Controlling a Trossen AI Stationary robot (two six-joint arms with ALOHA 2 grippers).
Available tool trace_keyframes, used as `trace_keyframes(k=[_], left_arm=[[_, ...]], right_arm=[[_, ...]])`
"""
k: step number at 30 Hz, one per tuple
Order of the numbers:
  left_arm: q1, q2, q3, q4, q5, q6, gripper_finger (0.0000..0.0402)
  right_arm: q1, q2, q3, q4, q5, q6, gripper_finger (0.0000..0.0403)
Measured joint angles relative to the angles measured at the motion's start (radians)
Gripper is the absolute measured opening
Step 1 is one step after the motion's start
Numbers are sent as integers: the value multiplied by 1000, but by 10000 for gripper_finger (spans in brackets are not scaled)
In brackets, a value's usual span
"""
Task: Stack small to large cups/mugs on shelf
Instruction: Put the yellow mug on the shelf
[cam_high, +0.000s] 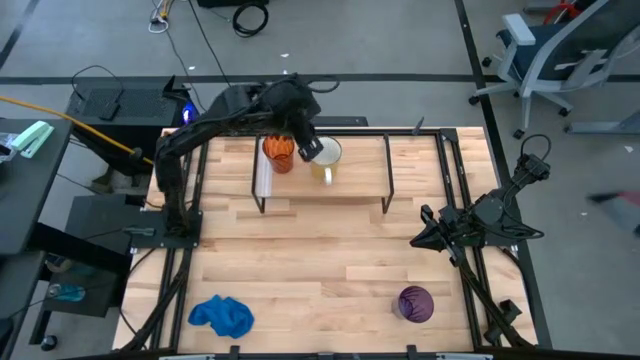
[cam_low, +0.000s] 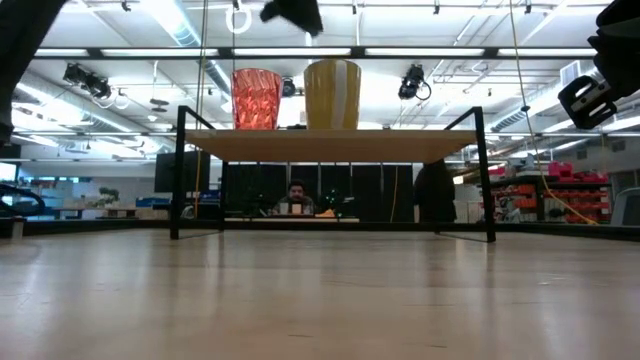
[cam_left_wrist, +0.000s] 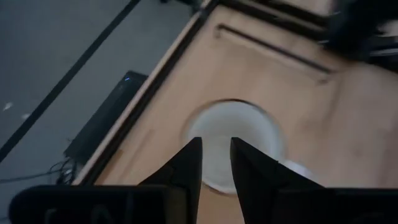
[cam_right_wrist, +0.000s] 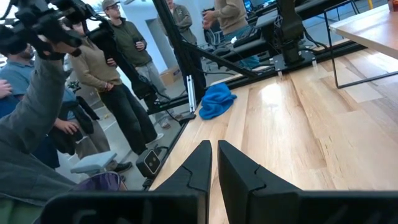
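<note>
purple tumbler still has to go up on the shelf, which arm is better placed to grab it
Right. The purple tumbler stands on the table's right side near the right gripper; the left gripper is over the shelf.

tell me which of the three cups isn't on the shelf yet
The tall purple tumbler: it stands on the tabletop, while the orange swirl-patterned cup and yellow mug sit on the shelf.

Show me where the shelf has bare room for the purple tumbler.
The low light-wood shelf is bare from the yellow mug to its right end. Its left end is crowded: the orange swirl-patterned cup, the mug, and the left gripper above them. The purple tumbler stands on the table.
</note>
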Motion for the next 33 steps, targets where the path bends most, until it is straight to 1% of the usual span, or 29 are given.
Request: trace_keyframes(k=[4,5,7,9,11,13,16,20,24,27,30,33], left_arm=[[-83,-38,0,-44,-10,-73,78],[-113,-40,0,-73,-34,-93,75],[-178,-39,0,-147,-124,-138,68],[-252,-37,-15,-231,-246,-221,60],[-327,-39,-65,-240,-345,-290,53],[-401,-36,-122,-243,-411,-349,47],[-497,-37,-231,-233,-504,-461,40],[-596,-35,-438,-214,-645,-636,32],[-670,-35,-642,-192,-749,-867,27],[-712,-36,-786,-135,-840,-1046,23],[-731,-35,-901,-63,-880,-1156,18],[-731,-35,-982,23,-887,-1199,14]], right_arm=[[0,0,0,0,0,0,34],[0,0,0,0,0,0,34],[0,0,0,0,0,0,34],[0,0,0,0,0,0,34],[0,0,0,0,0,0,34],[0,0,0,0,0,0,34],[0,0,0,5,6,0,34],[0,0,0,5,19,2,34],[0,0,0,6,30,0,34],[0,0,0,7,41,-1,34],[0,0,0,7,58,-3,34],[0,0,0,16,71,-11,34]])
